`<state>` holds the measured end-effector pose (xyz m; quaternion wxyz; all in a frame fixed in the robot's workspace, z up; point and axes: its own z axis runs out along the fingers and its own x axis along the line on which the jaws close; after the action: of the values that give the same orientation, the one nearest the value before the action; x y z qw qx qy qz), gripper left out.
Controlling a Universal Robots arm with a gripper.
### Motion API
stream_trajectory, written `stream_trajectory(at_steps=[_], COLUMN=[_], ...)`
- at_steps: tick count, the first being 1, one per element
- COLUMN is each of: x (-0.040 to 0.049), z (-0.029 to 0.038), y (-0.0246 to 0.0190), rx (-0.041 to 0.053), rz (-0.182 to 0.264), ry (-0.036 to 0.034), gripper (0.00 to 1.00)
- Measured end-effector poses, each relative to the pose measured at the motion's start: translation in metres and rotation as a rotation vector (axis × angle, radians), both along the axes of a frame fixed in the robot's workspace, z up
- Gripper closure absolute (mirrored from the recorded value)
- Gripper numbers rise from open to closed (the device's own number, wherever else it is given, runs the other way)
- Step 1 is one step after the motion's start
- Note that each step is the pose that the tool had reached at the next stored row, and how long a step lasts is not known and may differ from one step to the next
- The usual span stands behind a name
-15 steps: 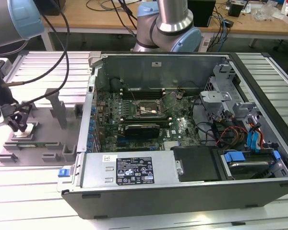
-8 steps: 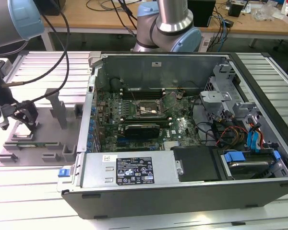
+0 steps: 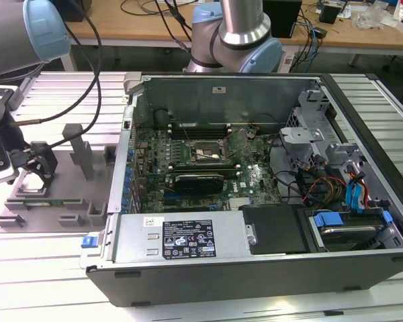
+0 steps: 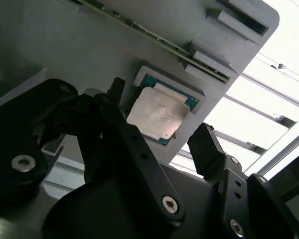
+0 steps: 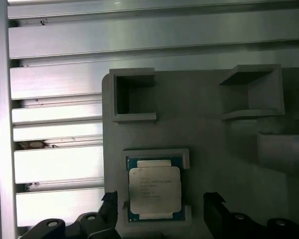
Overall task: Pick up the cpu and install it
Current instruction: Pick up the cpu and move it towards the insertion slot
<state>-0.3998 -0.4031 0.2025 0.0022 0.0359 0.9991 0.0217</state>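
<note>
The cpu is a small silvery square chip with a green rim, lying flat in a shallow recess of the grey tray. In the second wrist view the cpu sits in the same pocket of the tray. My gripper is open, with one black fingertip on each side of the chip and a gap to it on both sides. In the exterior view the gripper hangs low over the tray at the exterior view's left. The motherboard socket lies inside the open computer case.
Grey upright blocks stand on the tray beside the gripper. Square open pockets are moulded into the tray near the chip. Ribbed aluminium table slats run past the tray's edge. Cables trail from the arm toward the case wall.
</note>
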Motion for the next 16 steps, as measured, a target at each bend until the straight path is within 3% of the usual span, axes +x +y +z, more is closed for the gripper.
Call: stream_trajectory(at_steps=[7, 12, 16], x=[0.0016, 0.0016, -0.0023], z=[-0.0059, -0.0107, -0.0152], y=[0.0037, 0.0104, 0.0121], rx=[0.0000, 0.0001, 0.0001], rz=[0.022, 0.027, 0.028], ry=[0.0000, -0.0001, -0.0001], gripper=[0.22, 0.22, 0.22])
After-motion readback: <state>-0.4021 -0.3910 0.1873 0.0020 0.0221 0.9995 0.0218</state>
